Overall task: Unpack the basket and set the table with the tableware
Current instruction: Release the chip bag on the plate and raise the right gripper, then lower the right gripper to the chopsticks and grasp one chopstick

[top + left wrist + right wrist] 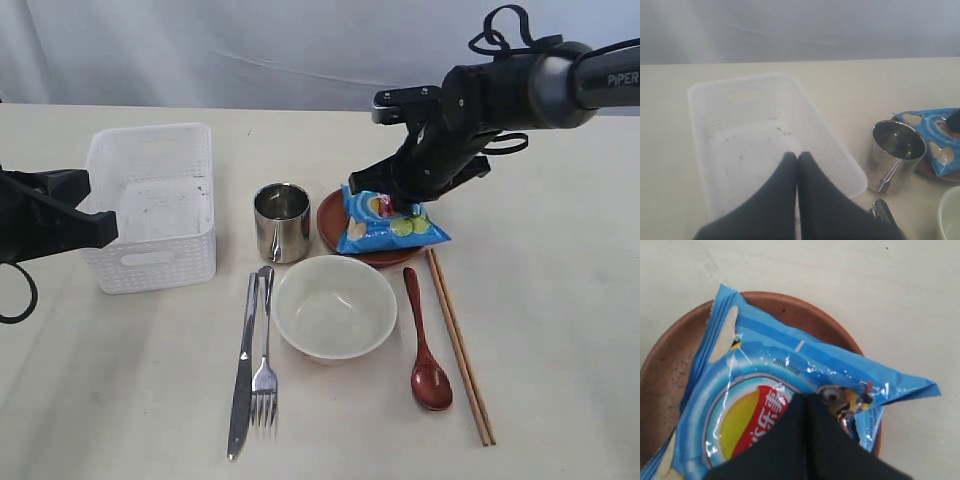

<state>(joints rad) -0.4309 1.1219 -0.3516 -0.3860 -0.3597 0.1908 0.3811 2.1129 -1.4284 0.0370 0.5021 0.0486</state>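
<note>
Blue chip bag is lying on the reddish-brown plate with the right hand pinching its top film, fingers together, while the left hand is hovering fully closed in front of the white basket, which is sitting on the tabletop beside the steel cup.

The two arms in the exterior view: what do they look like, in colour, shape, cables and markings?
The right arm has a grey cylindrical link with white PIPER lettering, black joints and black cables looped above. The left arm is black and angular, with a black cable curling below. The left fingers and the right fingers are matte black and tapered.
</note>
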